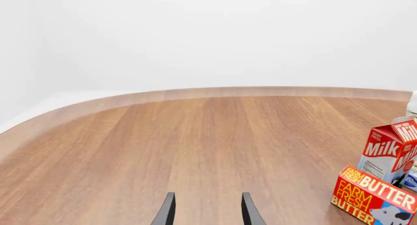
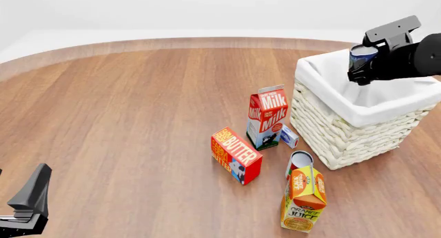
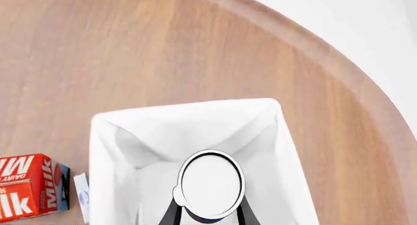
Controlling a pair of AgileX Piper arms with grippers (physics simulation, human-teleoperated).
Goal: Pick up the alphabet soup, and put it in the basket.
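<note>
On the wood table point(image 2: 138, 119), right gripper point(image 2: 360, 67) clamps alphabet soup point(image 2: 362, 56) above basket point(image 2: 344, 135) (cartons: "Milk" point(image 2: 267, 116), "Farm Fresh Butter" point(image 2: 236, 155)); left gripper point(image 1: 207, 210) spread, holding nothing.

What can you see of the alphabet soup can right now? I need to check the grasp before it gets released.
The alphabet soup is a small cylindrical can with a pale flat lid and a dark blue side, little of which shows. It hangs upright above the basket, over the white liner, clear of the rim. The right gripper is shut on it, a finger on each side. Its label cannot be read.
</note>
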